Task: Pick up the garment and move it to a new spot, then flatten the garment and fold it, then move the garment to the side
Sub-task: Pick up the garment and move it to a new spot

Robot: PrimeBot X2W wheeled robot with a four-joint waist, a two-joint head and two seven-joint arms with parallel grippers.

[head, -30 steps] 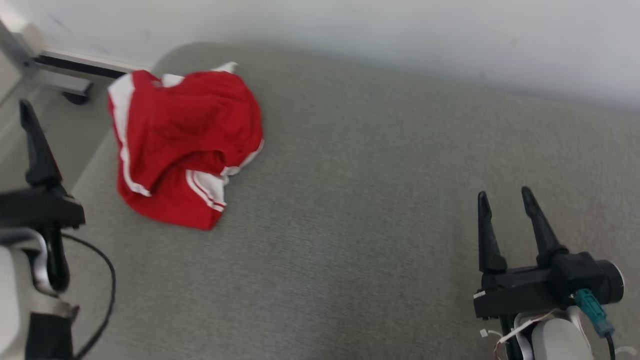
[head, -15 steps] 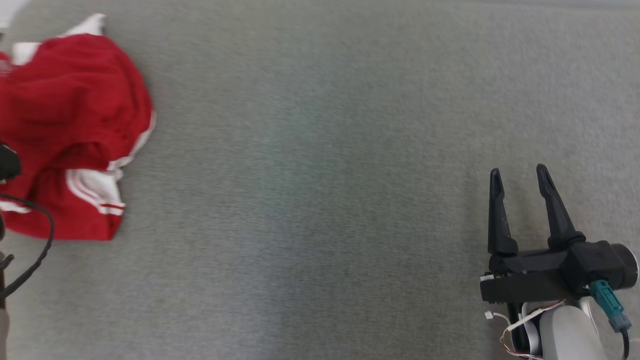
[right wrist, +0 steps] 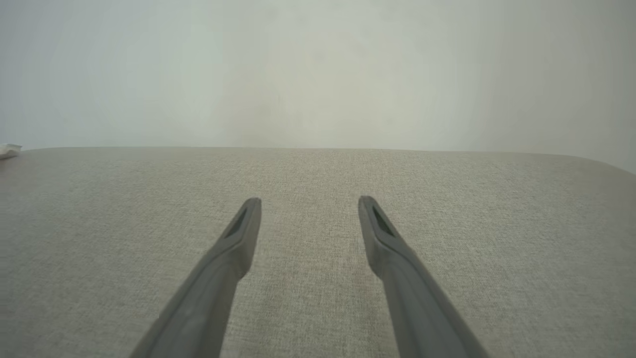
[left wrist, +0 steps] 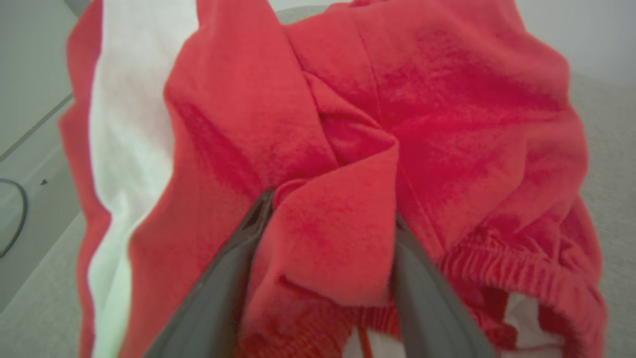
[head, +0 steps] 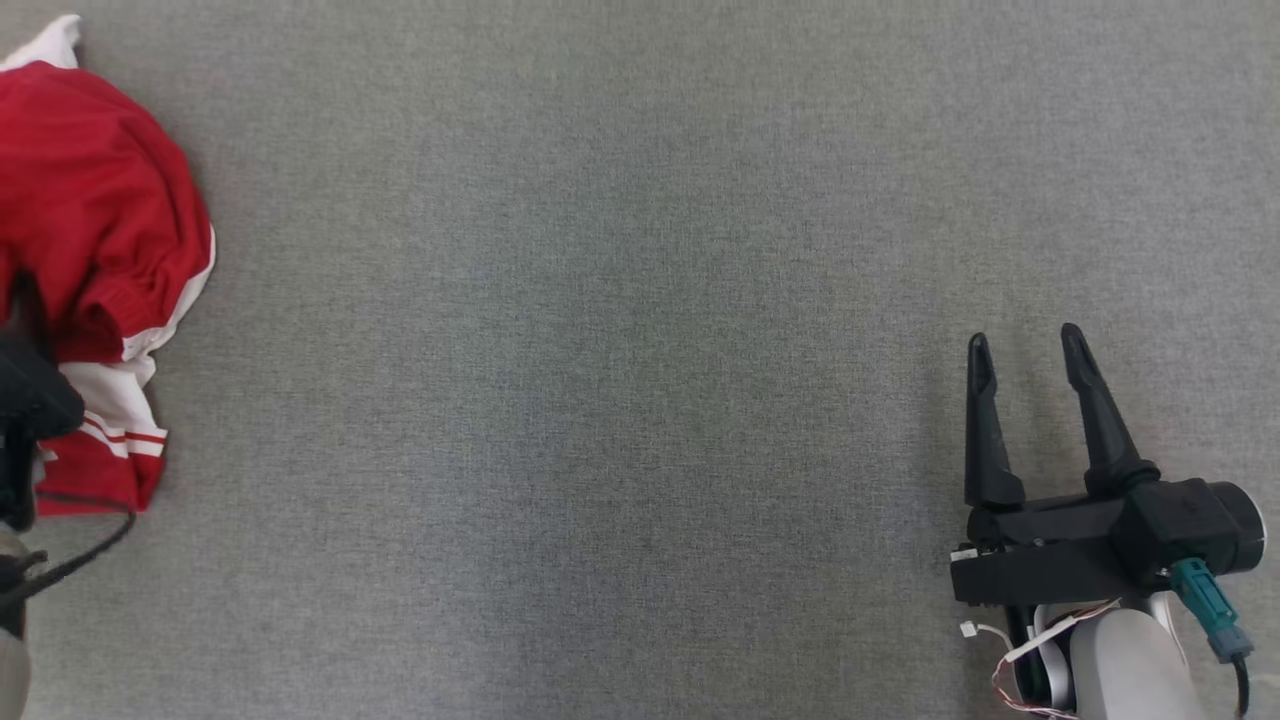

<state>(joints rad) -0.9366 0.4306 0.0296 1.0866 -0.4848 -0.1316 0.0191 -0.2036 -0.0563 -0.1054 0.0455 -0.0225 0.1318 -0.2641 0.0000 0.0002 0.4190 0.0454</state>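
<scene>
Garment [left wrist: 447, 124], crumpled red, white-striped, bunched between spread jaws of left gripper [left wrist: 333, 206]; right gripper [head: 1025, 335] spread too.

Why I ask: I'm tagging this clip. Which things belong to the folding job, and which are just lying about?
Job: garment; left gripper, open astride a fold of it; right gripper, open and empty; grey surface.
Lying about: cable beyond the edge; wall.

garment [head: 100, 190] upper left soft matt red knit cloth, surface [head: 600, 350] rough grey woven fabric, my right gripper [head: 1025, 336] matt dark plastic
</scene>
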